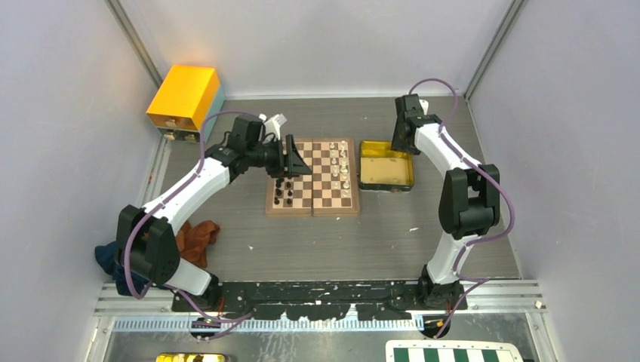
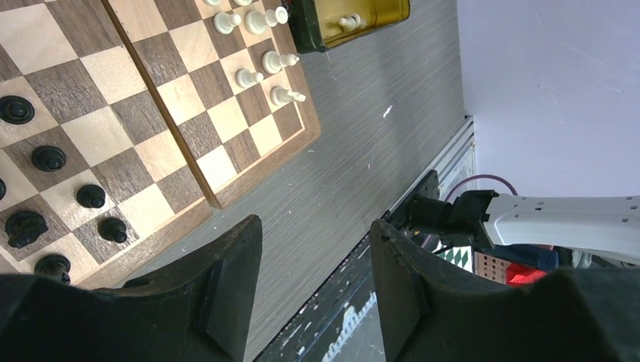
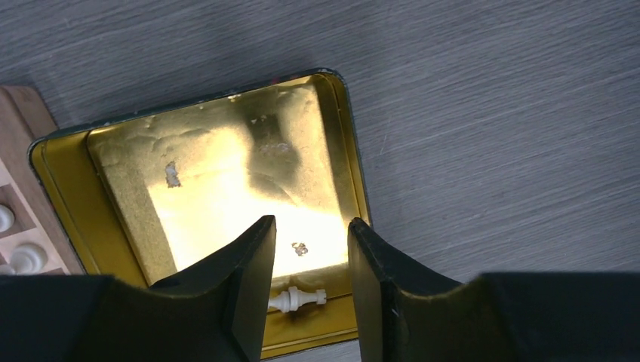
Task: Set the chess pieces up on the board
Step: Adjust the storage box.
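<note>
1. Where the table (image 1: 377, 241) runs nearest the arm bases, a crumpled cloth (image 1: 198, 237) lies by the left arm: soft, rust-brown over dark blue.
2. Mid-table, the board (image 1: 321, 181): square, matt wood, dark and light brown squares, brown frame, centre seam.
3. On its left ranks, black pieces (image 1: 283, 188): small turned figures, upright, with some squares vacant.
4. On its right ranks, white pieces (image 1: 343, 162): cream, smooth, upright.
5. Over the black side hovers the left gripper (image 2: 315, 224), fingers wide apart with nothing between them.
6. Just beside the board's right edge, a tin (image 1: 385, 172): shallow, rectangular, round-cornered, with a shiny gold interior and a dark rim.
7. In the tin, one stray white piece (image 3: 298, 299) lies on its side close to a wall. The right gripper (image 3: 308, 226) hangs above it, fingers spread and empty.
8. Judged step: fetching that piece. Straddle its slim stem and close across the waist. Mind the wall, which crowds one finger. Lift clear of the rim before crossing to the white ranks.
9. In the far left corner, a yellow box (image 1: 185, 94): blocky, flat-topped.
</note>
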`<state>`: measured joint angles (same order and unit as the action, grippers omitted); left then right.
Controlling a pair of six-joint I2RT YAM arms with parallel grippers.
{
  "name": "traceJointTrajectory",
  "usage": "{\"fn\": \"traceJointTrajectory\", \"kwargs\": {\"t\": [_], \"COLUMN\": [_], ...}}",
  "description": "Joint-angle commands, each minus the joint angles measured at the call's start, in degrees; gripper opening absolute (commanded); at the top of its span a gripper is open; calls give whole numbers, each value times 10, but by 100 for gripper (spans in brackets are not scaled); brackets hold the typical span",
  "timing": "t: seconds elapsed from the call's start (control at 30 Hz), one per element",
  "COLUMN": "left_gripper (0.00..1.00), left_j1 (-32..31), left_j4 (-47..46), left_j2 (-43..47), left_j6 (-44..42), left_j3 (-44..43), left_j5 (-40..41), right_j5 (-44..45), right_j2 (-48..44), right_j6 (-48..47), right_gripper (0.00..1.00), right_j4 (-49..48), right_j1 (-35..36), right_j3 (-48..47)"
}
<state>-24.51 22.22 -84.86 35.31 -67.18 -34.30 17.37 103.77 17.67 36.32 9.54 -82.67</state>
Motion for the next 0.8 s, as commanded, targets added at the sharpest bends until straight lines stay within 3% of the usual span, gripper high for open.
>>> {"fn": "traceJointTrajectory", "kwargs": {"t": [0.0,0.6,0.67,0.77], "left_gripper": [56,56,56,56], "left_j1": [7,16,18,21], "left_j4": [-29,-37,-39,-40], "left_j2": [-1,-22,-25,-26], "left_j6": [-11,-7,-7,-7], "left_j3": [-12,-17,-15,-12], "left_j5": [-20,-33,-35,-36], "right_j5": [10,-42,-48,-51], "right_j2": [0,82,96,113], "right_j6": [-2,-1,0,3], "right_gripper": [47,47,45,29], "right_j4": [-13,-17,-16,-18], "right_j1": [-23,-68,-71,-74], "right_j3": [-21,-45,-52,-60]}}
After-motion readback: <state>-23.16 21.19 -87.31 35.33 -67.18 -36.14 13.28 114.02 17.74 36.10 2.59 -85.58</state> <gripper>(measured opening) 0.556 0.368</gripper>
